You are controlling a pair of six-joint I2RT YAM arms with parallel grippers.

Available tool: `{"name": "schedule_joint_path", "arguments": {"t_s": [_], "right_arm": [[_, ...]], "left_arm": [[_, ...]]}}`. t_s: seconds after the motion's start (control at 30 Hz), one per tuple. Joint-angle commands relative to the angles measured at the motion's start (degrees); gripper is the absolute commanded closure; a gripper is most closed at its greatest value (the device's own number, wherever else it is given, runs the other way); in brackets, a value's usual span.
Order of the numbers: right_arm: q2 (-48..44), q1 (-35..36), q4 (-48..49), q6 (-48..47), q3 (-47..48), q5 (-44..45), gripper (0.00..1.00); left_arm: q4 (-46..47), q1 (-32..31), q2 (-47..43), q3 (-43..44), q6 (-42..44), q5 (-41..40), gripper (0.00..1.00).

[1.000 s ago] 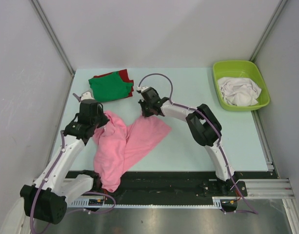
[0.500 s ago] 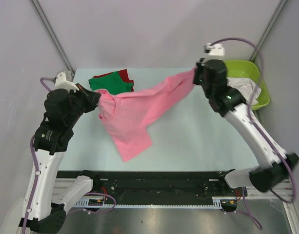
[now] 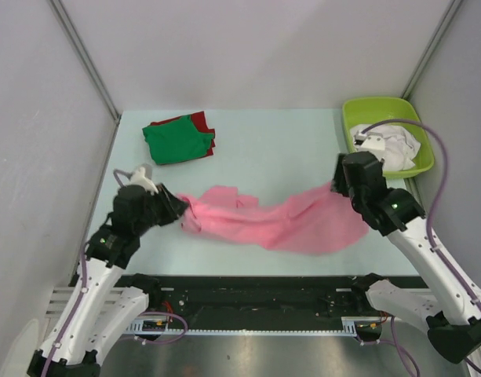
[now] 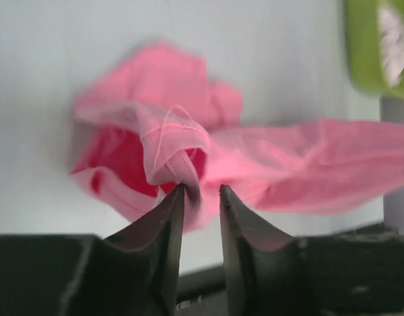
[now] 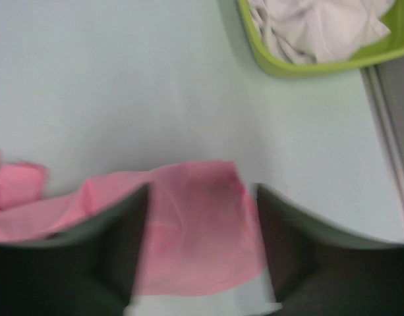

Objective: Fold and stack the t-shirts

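Note:
The pink t-shirt (image 3: 287, 224) hangs in a long crumpled band over the near half of the table. My left gripper (image 3: 181, 208) is at its left end. In the left wrist view the left gripper (image 4: 202, 191) stands narrowly open, and a fold of the pink t-shirt (image 4: 182, 141) still brushes the tip of the left finger (image 4: 170, 210). My right gripper (image 3: 338, 184) is at the shirt's right end. Seen from the right wrist, the right gripper (image 5: 202, 189) is wide open, with the pink t-shirt's end still in the air between the fingers. A folded green t-shirt (image 3: 177, 141) rests on a red one (image 3: 201, 120) at the back left.
A lime-green tub (image 3: 358, 118) stands at the back right with white t-shirts (image 3: 389, 145) bunched inside; it also shows in the right wrist view as the tub (image 5: 281, 66). Grey walls enclose the table on three sides. A black rail runs along the near edge.
Both arms swung up, then came down and towards the near edge, lowering the stretched pink t-shirt towards the table. Both grippers went from shut on the shirt to open.

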Motion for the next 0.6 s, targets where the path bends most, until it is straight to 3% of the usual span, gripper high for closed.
{"name": "schedule_joint_path", "arguments": {"t_s": [0.0,0.03,0.1,0.2,0.23,0.37,0.57], "right_arm": [[-0.18,0.98,-8.11,4.66,-0.86,3.43,0.04],[-0.79,1.42,-7.41,4.31,-0.86,3.52,0.0],[-1.67,1.86,-4.87,3.52,-0.69,1.86,0.0],[-1.24,1.86,-1.09,2.73,-0.16,-0.42,0.0],[-0.19,1.95,-0.29,2.11,-0.07,-0.95,0.0],[8.22,2.3,3.14,1.58,0.1,-3.76,0.0],[14.93,3.7,9.2,1.49,0.01,-5.61,0.0]], "left_arm": [[0.83,-7.08,-6.15,-14.5,-8.79,4.34,0.52],[0.83,-8.41,-7.2,-16.11,-11.16,6.52,0.34],[0.92,-12.18,-8.17,-17.88,-13.2,7.59,0.21],[0.48,-13.52,-8.45,-14.31,-14.52,6.72,0.13],[0.83,-13.61,-7.66,-12.63,-13.31,6.11,0.06],[1.88,-13.61,5.47,-0.96,-7.51,1.63,0.04],[6.02,-11.51,25.19,9.42,-1.34,-3.3,0.09]]}}
